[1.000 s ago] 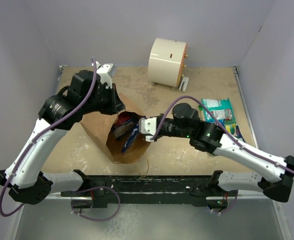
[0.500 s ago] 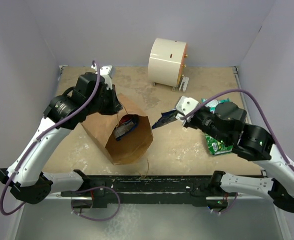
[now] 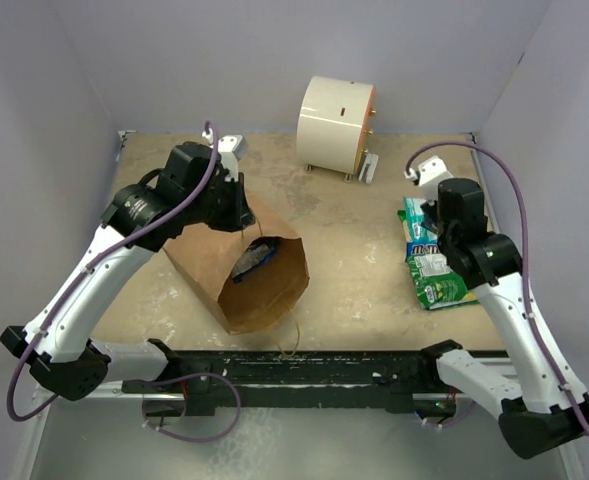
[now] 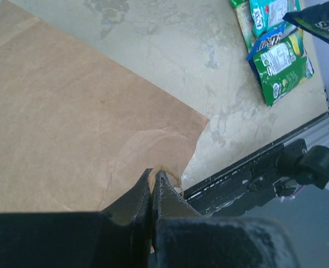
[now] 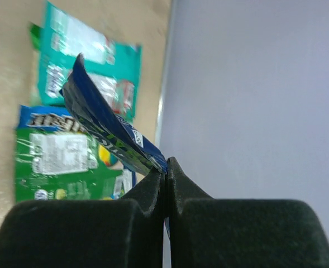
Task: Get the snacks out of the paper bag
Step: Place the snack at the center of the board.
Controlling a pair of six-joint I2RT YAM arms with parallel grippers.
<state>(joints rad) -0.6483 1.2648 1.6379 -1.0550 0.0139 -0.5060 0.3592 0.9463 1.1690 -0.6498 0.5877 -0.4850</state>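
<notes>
The brown paper bag (image 3: 236, 270) lies on its side with its mouth toward the front; its flat side fills the left part of the left wrist view (image 4: 69, 111). My left gripper (image 3: 238, 208) is shut on the bag's twisted handle (image 4: 172, 177) at the upper rim. A dark packet (image 3: 254, 262) shows inside the mouth. My right gripper (image 5: 166, 164) is shut on a corner of a dark blue packet (image 5: 105, 131) and holds it above the snacks at the right: a teal packet (image 3: 417, 213), a blue-and-white one (image 5: 47, 118) and a green one (image 3: 440, 287).
A cream cylinder (image 3: 336, 125) stands at the back middle. A black rail (image 3: 294, 365) runs along the front edge. Purple walls close in the left, back and right sides; the right wall is close to the snack pile.
My right gripper has pulled the dark blue packet out of the bag's mouth and swung right to above the snack pile. My left gripper kept its hold on the bag's handle.
</notes>
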